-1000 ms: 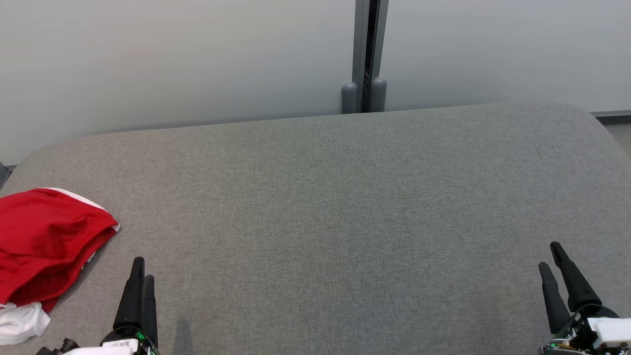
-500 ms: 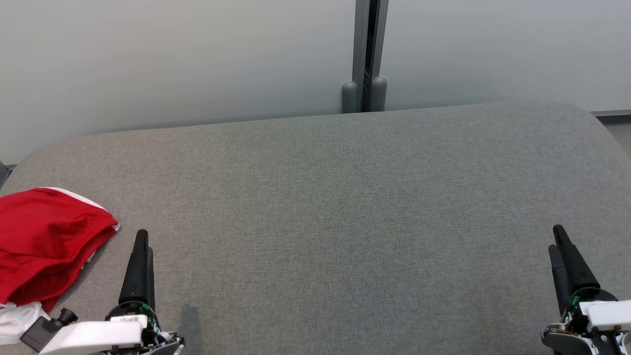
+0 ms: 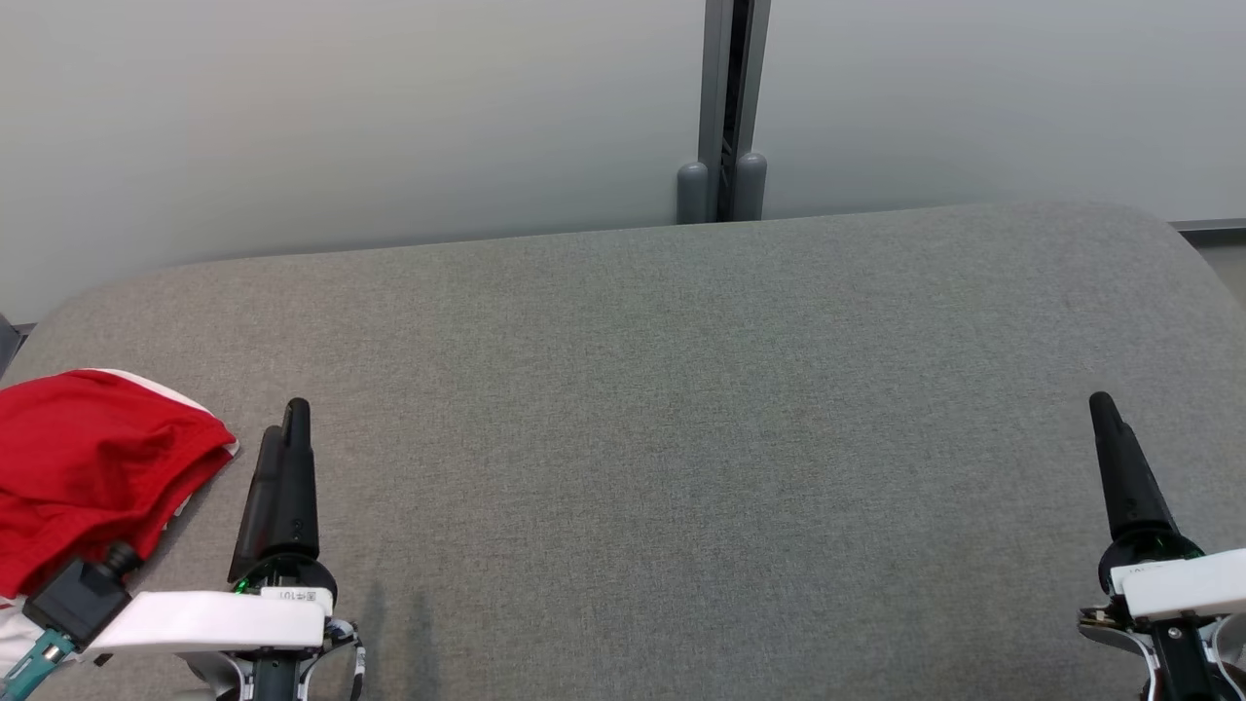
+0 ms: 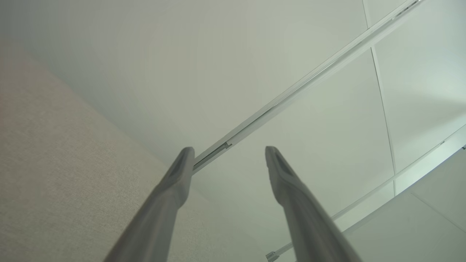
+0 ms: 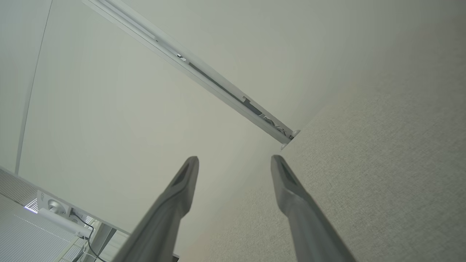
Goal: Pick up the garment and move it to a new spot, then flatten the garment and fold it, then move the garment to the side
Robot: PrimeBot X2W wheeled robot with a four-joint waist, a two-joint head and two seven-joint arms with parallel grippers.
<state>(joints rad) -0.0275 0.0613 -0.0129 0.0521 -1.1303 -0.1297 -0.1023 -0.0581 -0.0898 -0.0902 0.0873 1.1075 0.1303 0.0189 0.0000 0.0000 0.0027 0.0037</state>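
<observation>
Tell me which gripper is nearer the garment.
Left. The left gripper is just beside the garment's right edge, not touching it; the right gripper is far across to the right.

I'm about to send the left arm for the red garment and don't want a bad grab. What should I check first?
1. Left gripper open, nothing between its fingers: ok.
2. Right gripper open and free: ok.
3. Red garment lying crumpled on the table, apart from the left gripper and to its left: ok.
4. Whole garment in sight: not ok; the head view's left edge cuts it off.
5. White cloth below the garment, part of it or separate: cannot tell.
6. Room to lay it flat: ok, wide grey surface between the grippers.
</observation>
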